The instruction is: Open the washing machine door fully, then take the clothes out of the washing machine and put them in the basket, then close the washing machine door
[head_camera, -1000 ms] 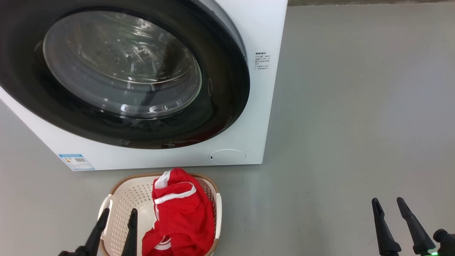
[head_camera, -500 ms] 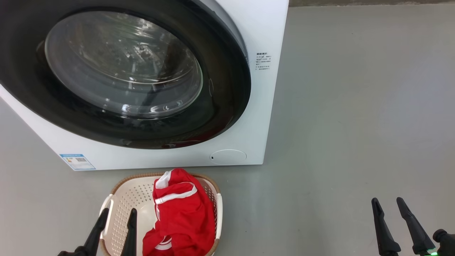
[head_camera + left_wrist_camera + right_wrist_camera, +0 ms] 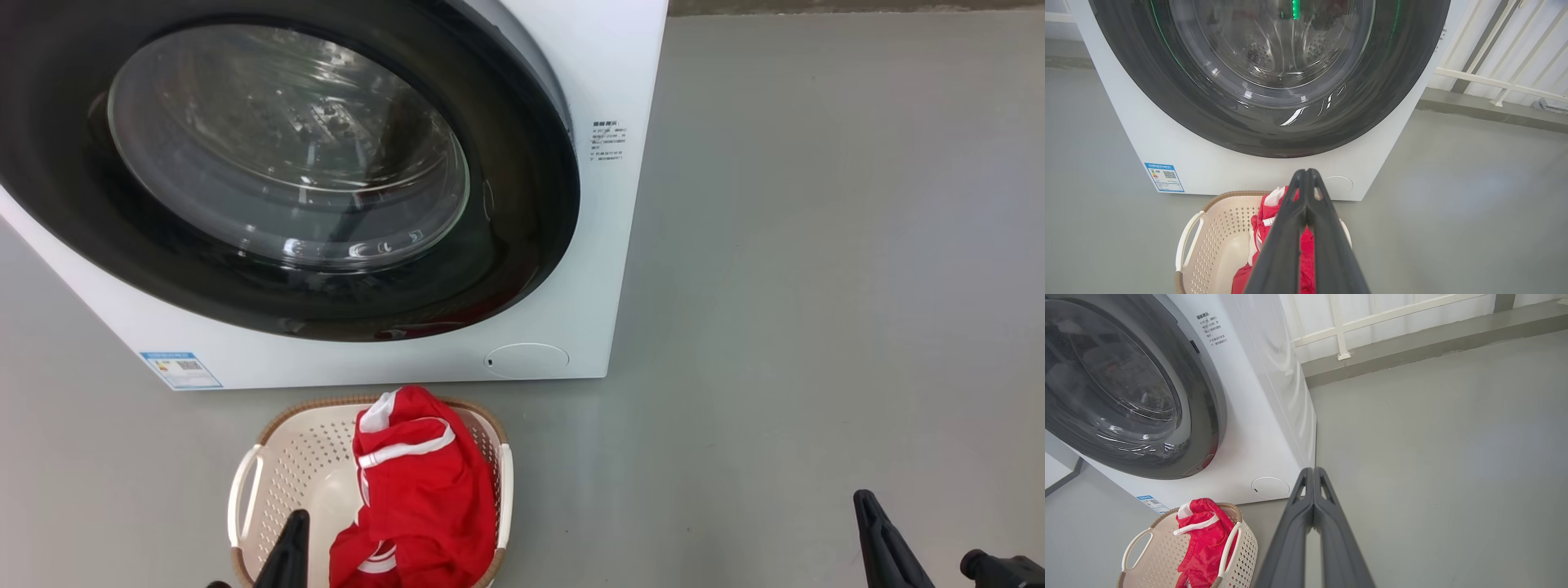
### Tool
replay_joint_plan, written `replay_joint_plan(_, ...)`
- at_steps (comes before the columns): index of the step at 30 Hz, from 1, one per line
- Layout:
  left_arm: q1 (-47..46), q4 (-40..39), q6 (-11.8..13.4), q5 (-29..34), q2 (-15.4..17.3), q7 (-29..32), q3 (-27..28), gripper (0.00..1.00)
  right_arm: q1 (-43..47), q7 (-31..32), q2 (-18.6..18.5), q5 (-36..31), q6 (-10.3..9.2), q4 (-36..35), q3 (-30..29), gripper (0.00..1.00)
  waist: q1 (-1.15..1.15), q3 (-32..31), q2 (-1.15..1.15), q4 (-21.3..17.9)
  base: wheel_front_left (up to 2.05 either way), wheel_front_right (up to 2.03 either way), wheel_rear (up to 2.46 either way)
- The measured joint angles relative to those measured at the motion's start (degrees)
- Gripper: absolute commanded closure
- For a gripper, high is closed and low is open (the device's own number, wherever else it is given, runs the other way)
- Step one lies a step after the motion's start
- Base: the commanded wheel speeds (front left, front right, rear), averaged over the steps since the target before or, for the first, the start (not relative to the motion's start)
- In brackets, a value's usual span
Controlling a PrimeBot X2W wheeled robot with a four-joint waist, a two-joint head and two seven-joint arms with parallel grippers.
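- Centrally, the clothes [image 3: 420, 482], red with white stripes, lie heaped in the right half of the basket [image 3: 286, 465], and one fold rises over its far rim.
- The basket stands on the grey floor [image 3: 816, 286] just in front of the washing machine [image 3: 620, 82], below the lower edge of the washing machine door [image 3: 522, 204].
- The washing machine door lies shut, flush in the white front. Its black rim rings the clear glass bowl, through which the steel drum shows.
- Low on the front there is a small round flap [image 3: 526, 359] at the right and a blue label [image 3: 180, 369] at the left.
- Left end effector [image 3: 1306, 173]: fingers pressed together tip to tip with nothing between them, poised at the basket's near side, just left of the clothes.
- Right end effector [image 3: 1313, 470]: likewise closed and empty, over bare floor well to the right of the basket.
- Behind the machine, a white railing [image 3: 1339, 326] runs along a raised kerb.
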Motion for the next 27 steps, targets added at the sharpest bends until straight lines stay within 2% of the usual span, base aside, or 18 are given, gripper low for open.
replay_joint_plan(27, -0.3, 0.8, 0.0, -16.5, 0.0, 3.5, -0.1, 1.0, -1.7, 3.7, 0.3, 13.7, 0.0, 1.0, -0.1, 1.0, 0.01, -1.0, 0.0, -0.6, 0.0, 0.0, 0.0)
